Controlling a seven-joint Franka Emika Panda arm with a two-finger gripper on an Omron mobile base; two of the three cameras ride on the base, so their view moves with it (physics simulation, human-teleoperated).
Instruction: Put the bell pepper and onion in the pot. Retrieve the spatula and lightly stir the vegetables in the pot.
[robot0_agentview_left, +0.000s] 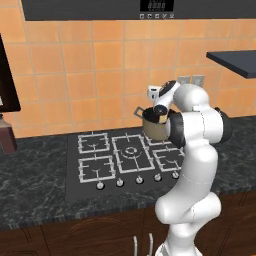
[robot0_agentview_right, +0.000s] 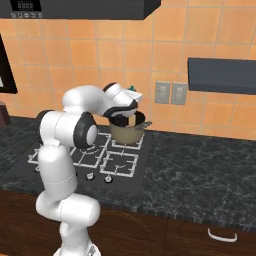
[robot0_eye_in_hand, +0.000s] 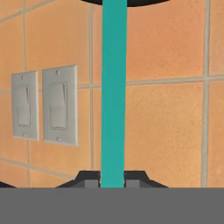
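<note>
Hand view: end effector (robot0_eye_in_hand: 113, 181) clamped on the spatula (robot0_eye_in_hand: 113, 87), fingers tight to either side of the teal handle, which runs straight away from the camera toward a dark curved edge at the top, likely the pot rim. Behind: orange tiled wall, wall switches (robot0_eye_in_hand: 44, 105) at left.

Base views: hand sits over the pot (robot0_agentview_right: 126, 129) on the far right burner of the stove (robot0_agentview_left: 95, 165), worktop (robot0_agentview_right: 200, 170) dark stone. Pepper and onion not visible; presumably inside, can't confirm.

Step in hand, by my reading: stirring. To do it well, keep the grip firm, the blade low inside the pot, sweep small slow circles clear of the wall so the pot doesn't shift on the burner.
</note>
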